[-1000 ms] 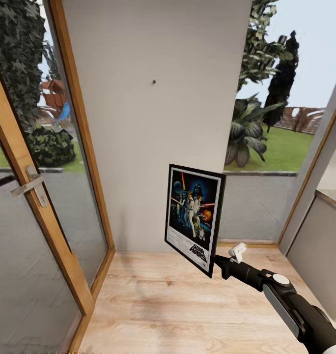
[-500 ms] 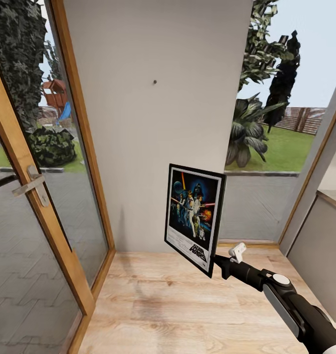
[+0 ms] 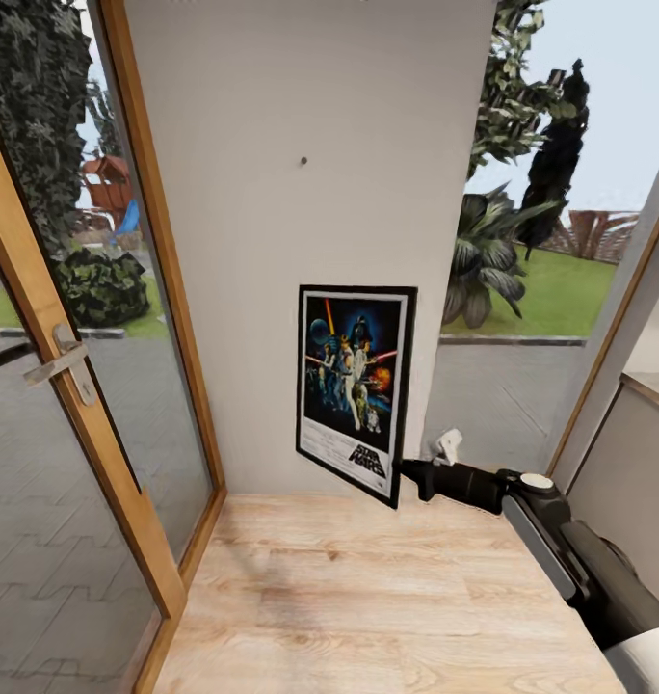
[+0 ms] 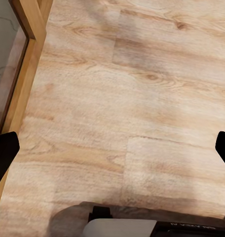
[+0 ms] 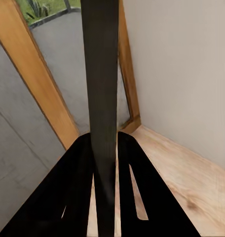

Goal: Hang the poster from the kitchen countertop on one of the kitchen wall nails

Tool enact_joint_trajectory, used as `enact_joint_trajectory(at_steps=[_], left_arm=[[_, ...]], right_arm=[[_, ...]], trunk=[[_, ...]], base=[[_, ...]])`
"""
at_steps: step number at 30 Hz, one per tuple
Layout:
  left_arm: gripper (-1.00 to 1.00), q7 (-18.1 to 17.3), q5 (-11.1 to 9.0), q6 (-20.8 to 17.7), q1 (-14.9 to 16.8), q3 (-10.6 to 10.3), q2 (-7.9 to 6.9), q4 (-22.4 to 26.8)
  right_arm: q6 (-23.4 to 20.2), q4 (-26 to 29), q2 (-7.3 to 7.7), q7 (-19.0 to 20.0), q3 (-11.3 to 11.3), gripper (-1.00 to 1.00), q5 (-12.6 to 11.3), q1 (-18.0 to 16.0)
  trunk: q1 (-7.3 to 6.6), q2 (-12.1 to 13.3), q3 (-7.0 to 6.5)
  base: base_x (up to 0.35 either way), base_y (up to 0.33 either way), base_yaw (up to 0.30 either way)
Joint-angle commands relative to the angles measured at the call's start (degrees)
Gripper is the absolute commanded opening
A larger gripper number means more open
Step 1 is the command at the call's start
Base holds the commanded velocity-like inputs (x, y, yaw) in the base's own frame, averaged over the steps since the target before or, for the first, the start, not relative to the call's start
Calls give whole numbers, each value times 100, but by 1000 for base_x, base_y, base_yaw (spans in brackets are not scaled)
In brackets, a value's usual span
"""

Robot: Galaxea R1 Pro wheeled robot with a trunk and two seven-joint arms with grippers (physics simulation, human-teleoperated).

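Observation:
The poster [image 3: 356, 390], a black-framed Star Wars print, hangs upright in the air close in front of the grey wall [image 3: 272, 241]. My right gripper [image 3: 407, 474] is shut on its lower right edge. In the right wrist view the frame's dark edge [image 5: 100, 89] runs between the black fingers [image 5: 137, 182] of the right gripper [image 5: 105, 138]. A small dark nail [image 3: 303, 161] sticks out of the wall well above the poster's top. My left gripper [image 4: 112, 150] is open over the bare wooden floor [image 4: 142, 98]. The kitchen countertop is out of view.
A glass door [image 3: 40, 463] with a wooden frame and a metal handle [image 3: 65, 359] stands at the left. A window [image 3: 522, 251] onto the garden lies right of the wall. A grey panel [image 3: 623, 482] rises at the far right.
My right arm has carried the poster left, upward and nearer the wall. The poster has turned to face the camera more squarely.

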State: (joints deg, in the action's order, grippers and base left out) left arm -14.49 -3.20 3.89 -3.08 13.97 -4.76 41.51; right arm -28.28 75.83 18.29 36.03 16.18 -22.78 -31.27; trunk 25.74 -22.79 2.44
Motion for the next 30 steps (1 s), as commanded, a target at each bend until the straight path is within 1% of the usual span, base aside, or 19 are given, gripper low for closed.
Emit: enact_joint_trajectory(at_steps=[1, 2, 4, 5, 8, 11, 12, 15, 16, 19, 20, 21, 24, 25, 27, 28, 30], left_arm=[[100, -36, -33, -2, 0, 12, 1, 5], [100, -36, -32, -2, 0, 11, 1, 4], [100, -36, -32, -2, 0, 8, 1, 1], [100, -36, -32, -2, 0, 5, 1, -15], [100, -36, -32, -2, 0, -1, 1, -80], [100, -36, -32, -2, 0, -5, 1, -128], [100, -36, -32, -2, 0, -6, 1, -146], [100, -36, -32, -2, 0, -8, 1, -165], [100, -36, -32, -2, 0, -8, 1, -172], [100, -36, -32, 0, 0, -8, 1, -176], [100, -36, -32, 1, 0, -8, 1, -177], [100, -39, -32, -1, 0, -9, 1, -178], [100, -37, -32, 1, 0, -9, 1, -178], [100, -38, -32, 0, 0, -9, 1, -178], [100, -38, -32, 1, 0, -9, 1, -178], [100, -40, -32, 1, 0, -9, 1, -178], [100, -40, -32, 2, 0, -9, 1, -178]], right_arm=[[-127, 17, -29, -2, 7, -100, -59, -77], [-239, 37, -94, 7, 7, -100, -59, -216], [-317, 50, -141, 14, 8, -100, -61, -360], [-380, 58, -173, 20, 8, -100, -64, -507], [-573, 70, -202, 29, 12, -100, -72, -717], [-899, 99, -252, 75, 14, -100, -79, -940], [-1120, 136, -309, 150, 15, -100, -81, -1109], [-1455, 195, -411, 268, 16, -100, -84, -1454], [-1649, 217, -497, 311, 18, -100, -85, -1717], [-1971, 230, -611, 346, 23, -100, -87, -2073], [-2140, 232, -650, 391, 24, -100, -90, -2249], [-2357, 232, -692, 631, 22, -100, -91, -2573], [-2451, 215, -709, 946, 19, -100, -88, -2878], [-2484, 204, -715, 1146, 18, -100, -90, -3068], [-2497, 196, -717, 1250, 18, -100, -92, -3160], [-2510, 178, -719, 1390, 17, -100, -91, -3258], [-2516, 162, -720, 1562, 14, -100, -90, -3342]], trunk=[[4, -12, 12], [4, -12, 12], [4, -12, 12], [4, -12, 12], [4, -12, 12], [4, -12, 12], [4, -12, 12], [4, -12, 12], [4, -12, 12], [4, -12, 12], [4, -12, 12], [4, -12, 12], [4, -12, 12], [4, -12, 12], [4, -12, 12], [4, -12, 12], [4, -12, 12]], base=[[0, 0, 0], [0, 0, 0], [0, 0, 0], [0, 0, 0], [0, 0, 0], [0, 0, 0], [0, 0, 0], [0, 0, 0], [0, 0, 0], [0, 0, 0], [0, 0, 0], [0, 0, 0], [0, 0, 0], [0, 0, 0], [0, 0, 0], [0, 0, 0], [0, 0, 0]])
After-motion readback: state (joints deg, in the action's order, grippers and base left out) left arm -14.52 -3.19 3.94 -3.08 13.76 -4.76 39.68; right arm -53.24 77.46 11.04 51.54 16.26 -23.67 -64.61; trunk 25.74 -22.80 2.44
